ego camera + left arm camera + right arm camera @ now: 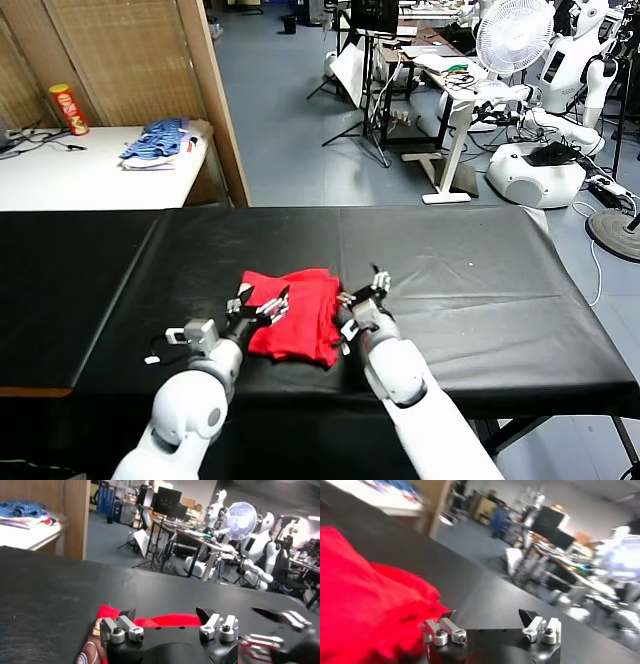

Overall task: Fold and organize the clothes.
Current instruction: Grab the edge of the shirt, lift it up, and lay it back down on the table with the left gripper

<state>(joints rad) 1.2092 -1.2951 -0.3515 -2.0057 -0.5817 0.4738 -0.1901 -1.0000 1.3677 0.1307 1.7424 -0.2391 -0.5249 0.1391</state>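
1. The red T-shirt (293,313) is seen lying on the black surface (480,290), near its front edge and between the two arms. It is bunched into a compact, roughly square bundle, not spread flat.
2. The left gripper (262,303) is placed at the left edge of the shirt, well above the cloth. Its fingers (127,614) are spread wide, and nothing is held between them.
3. The right gripper (362,293) is placed just beside the right edge of the shirt. Its fingers (527,616) are also fully apart and empty; in the right wrist view the red cloth is seen next to them, not between them.
4. The shirt appears already folded at least in part, because several layers are stacked on each other. However, the edges look uneven and wrinkled, so the fold is judged not to be tidy yet.
5. What is probably left: the bundle must be straightened or folded once more and then placed neatly. Whether the print or the neck label is turned up cannot be told here.
6. A blue-and-white pile of garments (160,141) is seen on a white table (90,180) well apart; it is not touched.
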